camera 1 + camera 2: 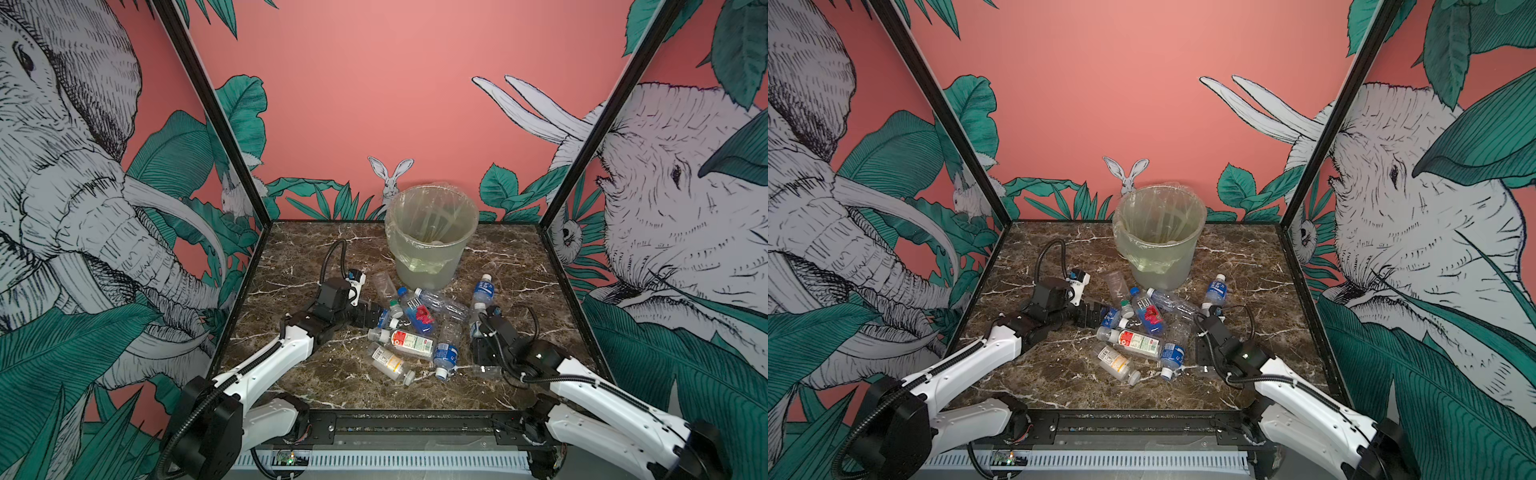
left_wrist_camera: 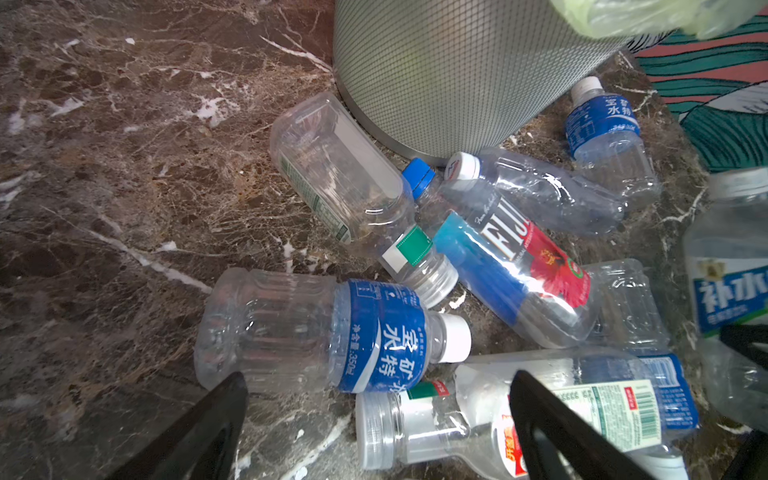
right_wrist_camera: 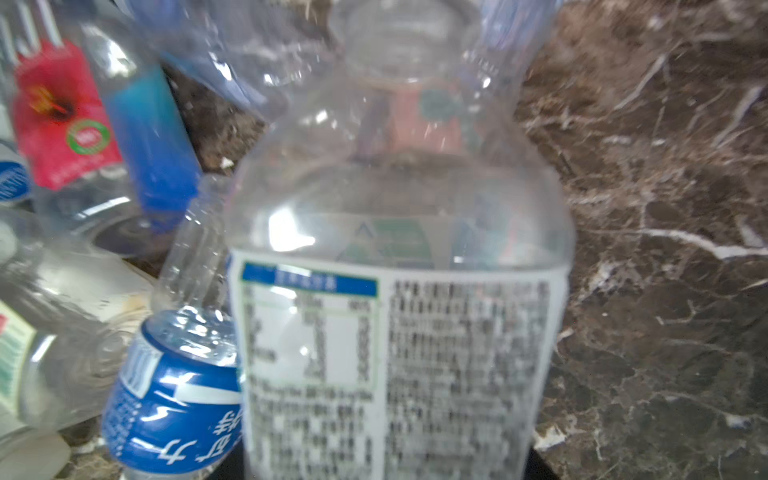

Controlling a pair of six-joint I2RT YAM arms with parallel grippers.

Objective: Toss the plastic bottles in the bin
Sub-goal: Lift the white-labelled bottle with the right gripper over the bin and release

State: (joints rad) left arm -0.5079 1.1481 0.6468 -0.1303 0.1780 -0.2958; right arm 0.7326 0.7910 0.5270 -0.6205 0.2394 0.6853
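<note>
Brown marble tabletop [image 1: 291, 257], jungle-painted walls around it. I see the small clear plastic bottles [image 1: 415, 332] heaped on it just in front of the tall translucent grey-white bin [image 1: 432, 249]. My left gripper [image 2: 378, 376] is spread wide over a blue-labelled white-capped bottle [image 2: 311, 332]. My right gripper [image 1: 478, 324] is at a white-labelled clear bottle [image 3: 399, 311]; I cannot tell whether it pinches it.

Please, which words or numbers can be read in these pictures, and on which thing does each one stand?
"FIJI": blue-and-red bottle.
"宝矿 水特" and "净含量:350mL": near blue-label bottle.
"宝矿 水特": far blue-label bottle.
"补水": white-label bottle.
Red-label bottle: print too small to read.
Label filling the right wrist view: blurred.
</note>
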